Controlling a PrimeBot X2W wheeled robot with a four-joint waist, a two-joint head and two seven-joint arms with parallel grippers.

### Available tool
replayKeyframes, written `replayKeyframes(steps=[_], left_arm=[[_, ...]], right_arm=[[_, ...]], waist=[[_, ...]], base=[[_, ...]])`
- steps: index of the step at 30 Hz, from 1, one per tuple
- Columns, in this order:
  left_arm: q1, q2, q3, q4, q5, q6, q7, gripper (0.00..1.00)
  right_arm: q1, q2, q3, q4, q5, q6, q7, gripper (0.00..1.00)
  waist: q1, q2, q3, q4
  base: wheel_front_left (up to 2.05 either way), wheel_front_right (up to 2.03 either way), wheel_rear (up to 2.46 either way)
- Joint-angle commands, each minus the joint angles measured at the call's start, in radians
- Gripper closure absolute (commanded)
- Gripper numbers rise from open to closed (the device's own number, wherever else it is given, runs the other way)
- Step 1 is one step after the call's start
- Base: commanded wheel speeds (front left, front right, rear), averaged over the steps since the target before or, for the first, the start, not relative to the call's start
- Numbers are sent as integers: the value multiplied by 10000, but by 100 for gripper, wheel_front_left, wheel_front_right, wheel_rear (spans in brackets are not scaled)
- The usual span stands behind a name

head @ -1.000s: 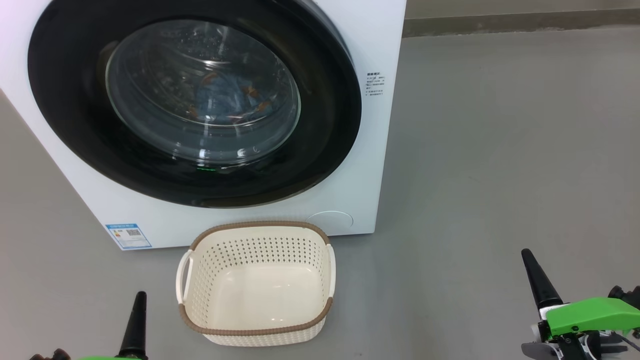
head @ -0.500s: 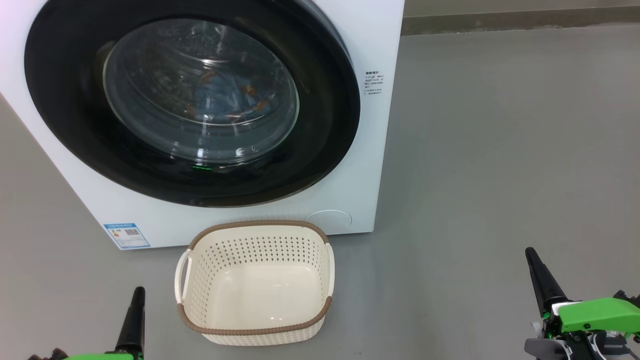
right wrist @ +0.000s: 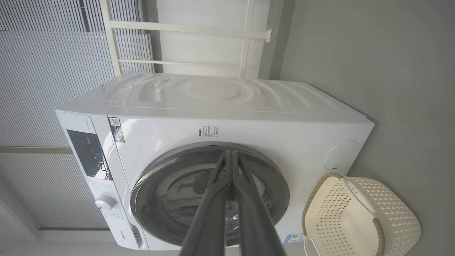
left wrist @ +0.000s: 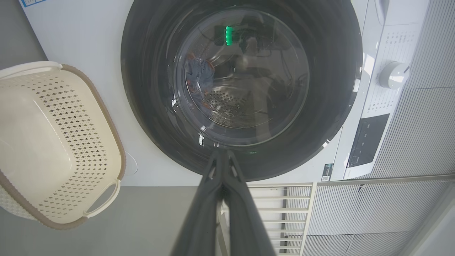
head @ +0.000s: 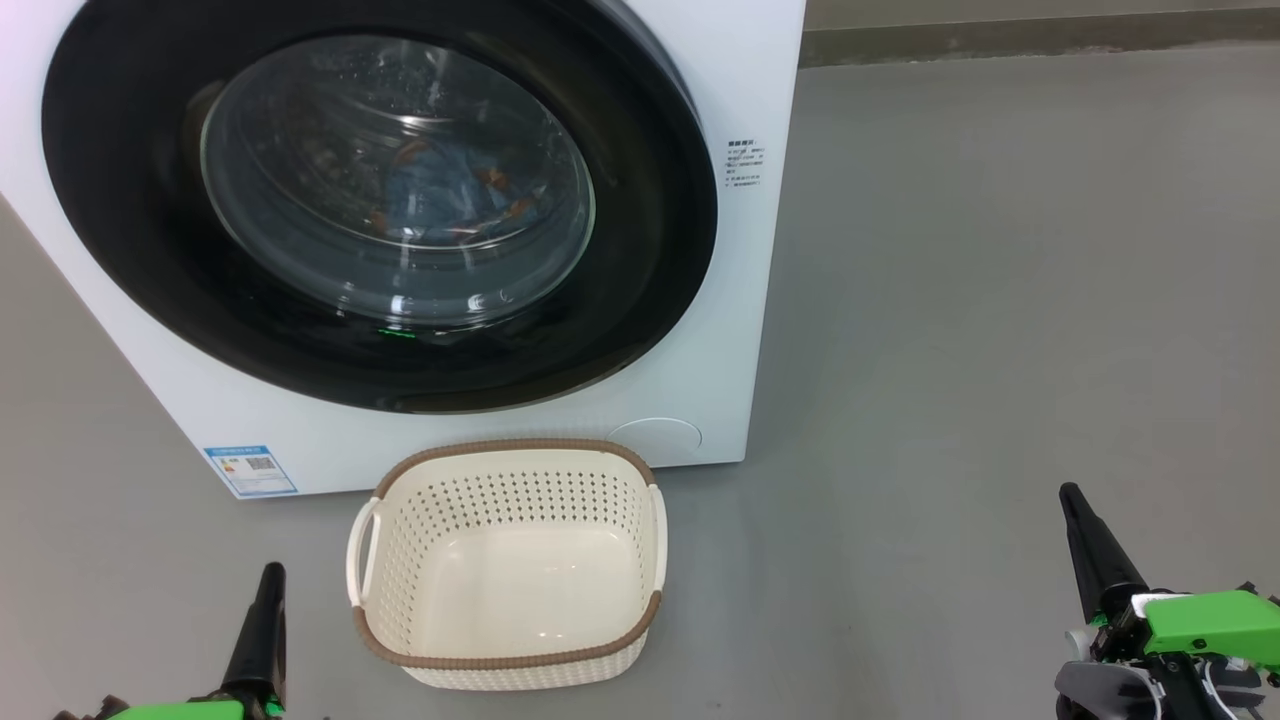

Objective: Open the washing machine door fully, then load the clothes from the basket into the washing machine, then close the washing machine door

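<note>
Lower left of the head view: left gripper (head: 270,582), two dark fingers pressed flat together, nothing held, tip pointing up over the grey floor (head: 1000,300), near the basket's left side but apart from it. Same fingers in the left wrist view, tips meeting, seen against the black rim of the door. Just above and behind the gripper: blue label sticker (head: 250,470), low on the white front of the washing machine (head: 745,300). Upper left to centre: washing machine door (head: 655,200), shut flat against the front, wide glossy black rim around a bulging clear glass window. Behind the glass, inside the drum: clothes (head: 450,200), light blue fabric with small orange-brown marks; cream-white piece not made out. Centre bottom: basket (head: 510,447), upright on the floor directly in front of the machine and below the door, brown rim on top, bare pale bottom in plain sight. Right of the basket's rear corner: round cover (head: 655,437), low on the machine front. Lower right, well apart from basket and machine: right gripper (head: 1076,505), green-cased, fingers likewise closed tip to tip on nothing, pointing up and slightly left.
</note>
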Motion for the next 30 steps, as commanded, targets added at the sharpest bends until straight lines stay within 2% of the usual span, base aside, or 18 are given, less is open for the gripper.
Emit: replayKeyframes(steps=[1,30], left_arm=[[-434,72,388,-311,-217,2,116,100],[-442,60,416,-320,-313,2,154,100]], right_arm=[[-431,-19,74,-298,294,4,107,100],[-436,13,19,-302,392,4,159,100]], waist=[[0,0,4,-3],[0,0,7,-6]], base=[[0,0,0],[0,0,0]])
